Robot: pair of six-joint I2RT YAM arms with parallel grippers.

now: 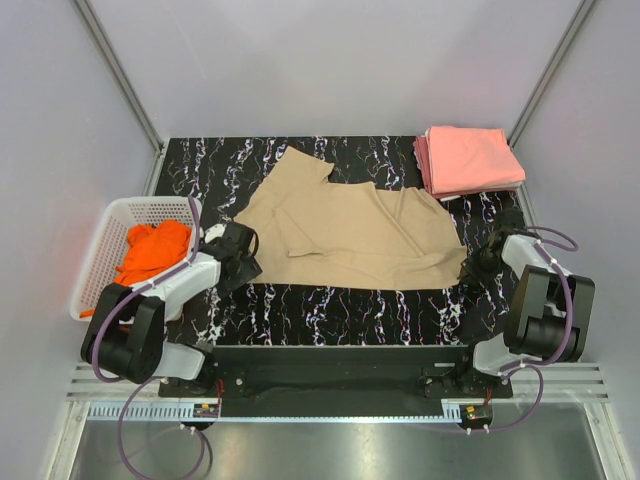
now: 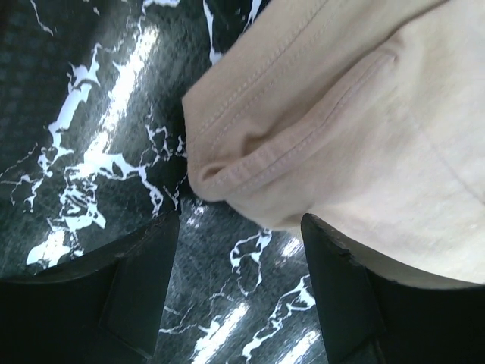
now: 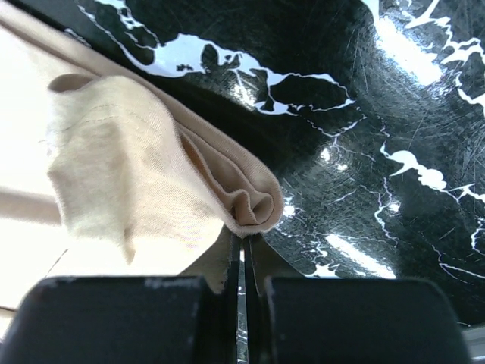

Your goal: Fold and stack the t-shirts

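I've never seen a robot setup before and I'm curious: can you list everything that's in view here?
tan shirt: one, beige, spread over the middle of the table
orange shirt: one, bright orange, bunched inside the basket
pink shirts: folded stack, number unclear, salmon pink, far right corner
basket: one, white lattice, left side
table: one, black with white veins
left arm: one, black and white, beside the basket
right arm: one, black and white, near right
left gripper: one, black, open at the tan shirt's edge
right gripper: one, black, shut on the tan shirt
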